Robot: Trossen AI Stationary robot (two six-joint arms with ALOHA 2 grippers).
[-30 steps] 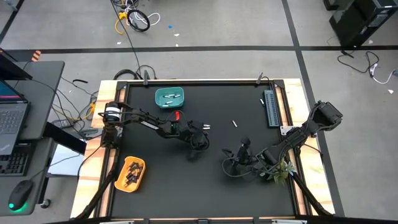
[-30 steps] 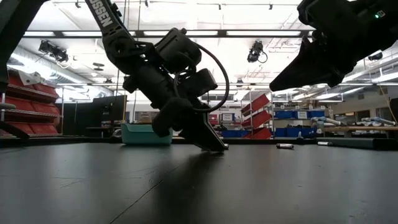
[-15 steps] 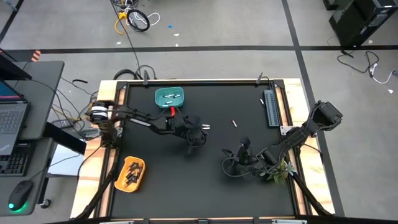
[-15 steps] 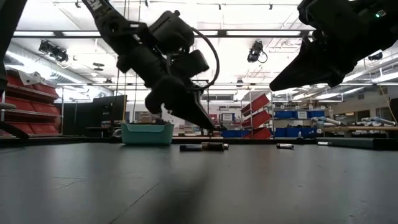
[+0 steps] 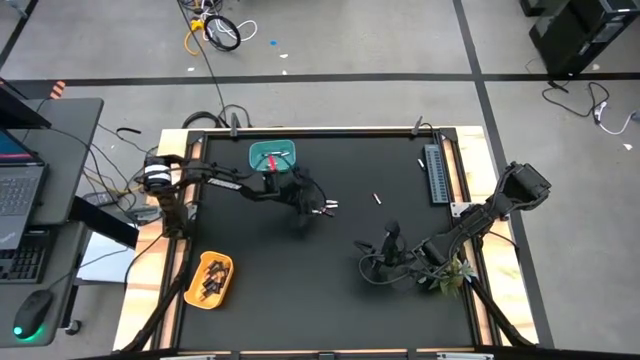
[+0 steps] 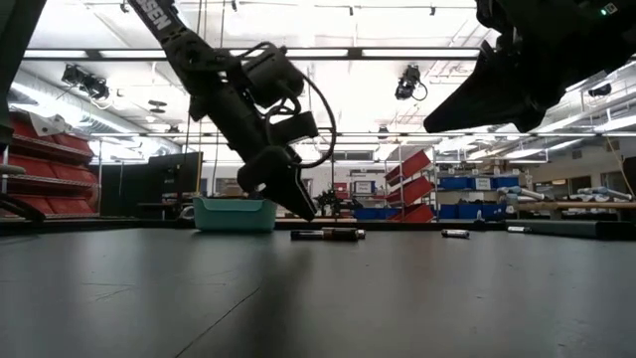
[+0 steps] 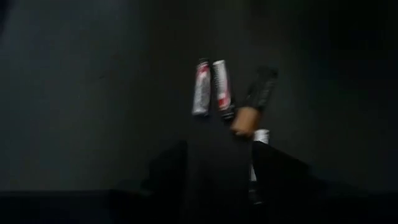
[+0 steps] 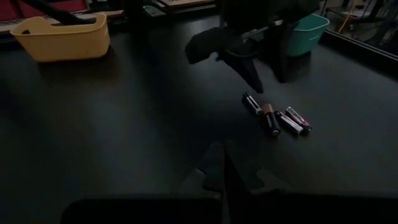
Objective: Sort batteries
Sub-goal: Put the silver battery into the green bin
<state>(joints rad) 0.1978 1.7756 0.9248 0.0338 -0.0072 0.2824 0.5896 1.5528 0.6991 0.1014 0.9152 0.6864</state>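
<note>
From above, the left gripper (image 5: pixel 312 207) is hanging just beside loose batteries (image 5: pixel 329 205), near the teal bin (image 5: pixel 272 156); a sloppy descent risks rolling them apart. In its wrist view its jaws are looking open, nothing visibly held. The right gripper (image 5: pixel 392 238) is waiting mid-table, jaws together in its wrist view.

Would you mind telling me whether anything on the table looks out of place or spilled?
Nothing looks damaged. A loose cluster of batteries lies on the mat outside the teal bin and yellow bin, beside the raised left gripper. One battery lies apart, alone.
</note>
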